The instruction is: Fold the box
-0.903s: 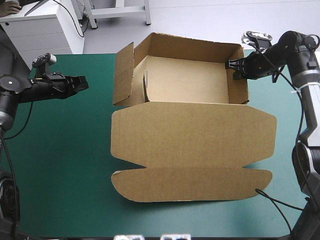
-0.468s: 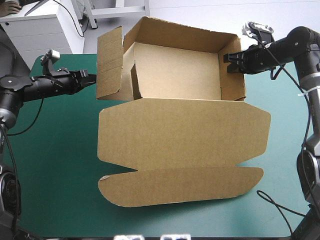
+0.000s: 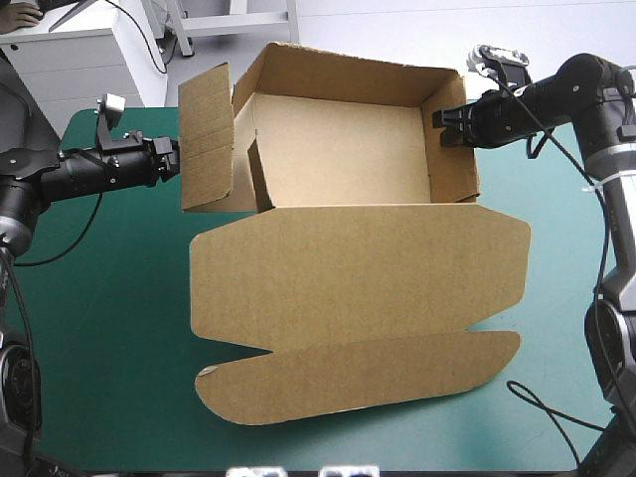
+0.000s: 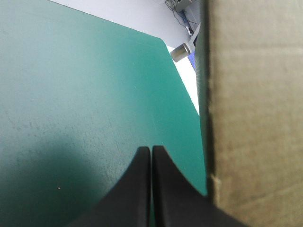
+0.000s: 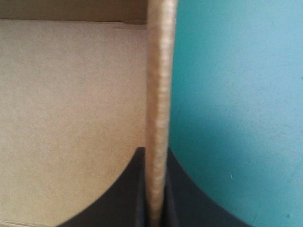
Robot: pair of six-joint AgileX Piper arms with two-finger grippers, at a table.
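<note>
The table's teal-green cover (image 3: 109, 328) takes up most of what I can see, and the brown box (image 3: 348, 268) sits across the middle of it, open, with its tray part up by the far edge and the rest reaching toward the near side. The lid (image 3: 358, 263) lies flat on the near side of the tray, and its rounded front flap (image 3: 368, 383) is spread out flat beyond that, nearest the table's front edge. The tray has its far wall (image 3: 348, 75) and right wall (image 3: 457, 159) standing, and its floor (image 3: 338, 149) is plain brown board. A short tab (image 3: 256, 177) stands inside at the tray's left end. The left side flap (image 3: 206, 139) swings outward from that corner, upright, over the cover. The right gripper (image 3: 440, 124) is clamped on the top of the right wall; in its wrist view the wall's edge runs straight up between the black fingers (image 5: 180, 198), one inside the tray and one outside. The left gripper (image 3: 177, 159) is at the outer face of the side flap, its two fingers pressed together into a point with nothing between them, the board just beside them.
</note>
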